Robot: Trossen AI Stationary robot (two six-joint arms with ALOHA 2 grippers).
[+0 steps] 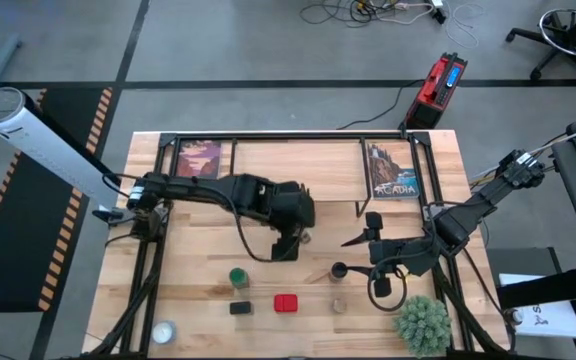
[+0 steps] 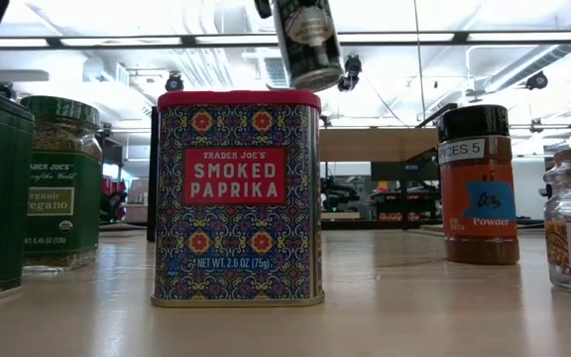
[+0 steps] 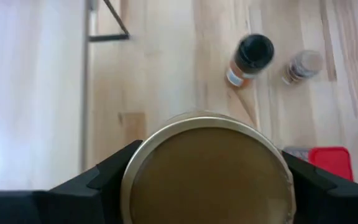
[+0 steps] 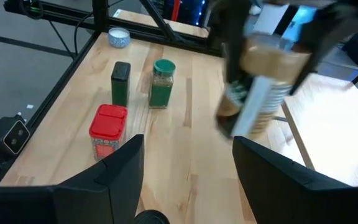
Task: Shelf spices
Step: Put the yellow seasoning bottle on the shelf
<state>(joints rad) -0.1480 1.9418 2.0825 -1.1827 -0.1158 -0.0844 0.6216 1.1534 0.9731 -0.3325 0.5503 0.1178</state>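
Note:
My left gripper [image 1: 288, 242] is shut on the tan round jar [image 3: 207, 177] and holds it in the air over the table's middle. The jar's bottom shows at the top of the low view [image 2: 307, 40]. On the table near the front stand the green-lidded jar [image 1: 238, 277], the black box [image 1: 240, 308], the red tin [image 1: 286, 303], the dark-capped bottle [image 1: 339, 270] and the tiny clear jar [image 1: 340, 303]. My right gripper [image 4: 188, 168] hangs open beside the bottle with nothing between its fingers. The shelf [image 2: 375, 144] stands along the far edge. My left gripper pinches the jar between its two fingers [image 3: 104, 180], one on each side of the round body just under the lid's rim [image 3: 132, 177]. The fingers slant down from above. The jar hangs clear of the table and is tilted in the right wrist view [image 4: 260, 93].
Two picture cards [image 1: 200, 158] [image 1: 393, 170] lie flat at the shelf. A green spiky plant [image 1: 423, 322] sits at the near right corner and a small white round dish [image 1: 163, 332] at the near left. Bare wood lies between the spices and the shelf.

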